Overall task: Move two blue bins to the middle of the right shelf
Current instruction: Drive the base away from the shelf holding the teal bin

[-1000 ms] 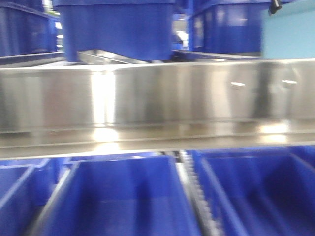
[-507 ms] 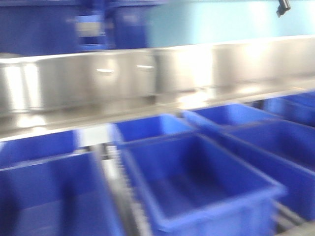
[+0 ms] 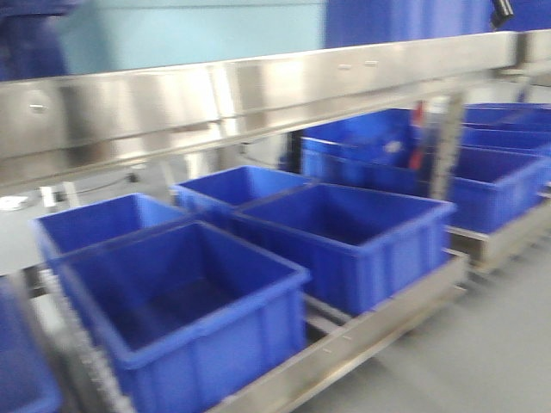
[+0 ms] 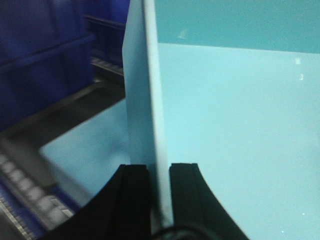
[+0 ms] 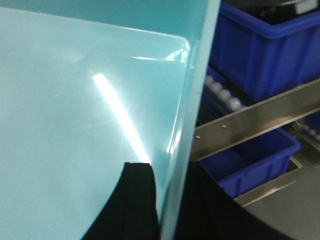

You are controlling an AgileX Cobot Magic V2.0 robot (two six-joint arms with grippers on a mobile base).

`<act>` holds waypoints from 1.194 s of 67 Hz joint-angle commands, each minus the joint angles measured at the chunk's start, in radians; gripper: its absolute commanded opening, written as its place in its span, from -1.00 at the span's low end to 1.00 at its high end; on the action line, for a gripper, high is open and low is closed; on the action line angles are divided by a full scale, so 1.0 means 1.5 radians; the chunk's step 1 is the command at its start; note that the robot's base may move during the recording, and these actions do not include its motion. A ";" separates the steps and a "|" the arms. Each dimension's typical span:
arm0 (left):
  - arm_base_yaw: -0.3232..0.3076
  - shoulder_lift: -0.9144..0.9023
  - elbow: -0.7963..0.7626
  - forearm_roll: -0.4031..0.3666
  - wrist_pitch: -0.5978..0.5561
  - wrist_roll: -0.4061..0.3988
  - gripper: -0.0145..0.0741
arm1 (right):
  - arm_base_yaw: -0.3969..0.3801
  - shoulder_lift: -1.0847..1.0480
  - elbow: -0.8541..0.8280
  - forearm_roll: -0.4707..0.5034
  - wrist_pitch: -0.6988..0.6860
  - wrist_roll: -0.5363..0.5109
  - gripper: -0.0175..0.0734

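Bin point(image 4: 235, 125) walls clamped by left jaws and right jaws

The left gripper point(image 4: 159, 192) is pointing up into its wrist view. Its two black fingers point(image 4: 134, 200) are straddling the upright wall of a pale blue bin point(image 4: 240, 125), one pad pressing on each face, with the jaws nearly together. The right gripper point(image 5: 167, 200) is pinching a wall of the same colour: one black finger point(image 5: 139, 200) is lying against the inner face, while the other, dark and blurred, is sitting on the outer side.
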State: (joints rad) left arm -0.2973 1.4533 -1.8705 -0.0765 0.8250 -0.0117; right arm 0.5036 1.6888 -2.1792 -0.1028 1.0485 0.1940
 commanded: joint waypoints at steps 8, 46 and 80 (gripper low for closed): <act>-0.004 -0.015 -0.010 -0.029 -0.039 0.000 -0.92 | -0.001 -0.009 -0.005 -0.006 -0.027 -0.015 -0.95; -0.004 -0.015 -0.010 -0.029 -0.039 0.000 -0.92 | -0.001 -0.009 -0.005 -0.006 -0.027 -0.015 -0.95; -0.004 -0.015 -0.010 -0.029 -0.039 0.000 -0.92 | -0.001 -0.009 -0.005 -0.006 -0.027 -0.015 -0.95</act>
State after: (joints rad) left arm -0.2973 1.4533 -1.8705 -0.0782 0.8250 -0.0117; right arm 0.5036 1.6888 -2.1792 -0.1028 1.0485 0.1940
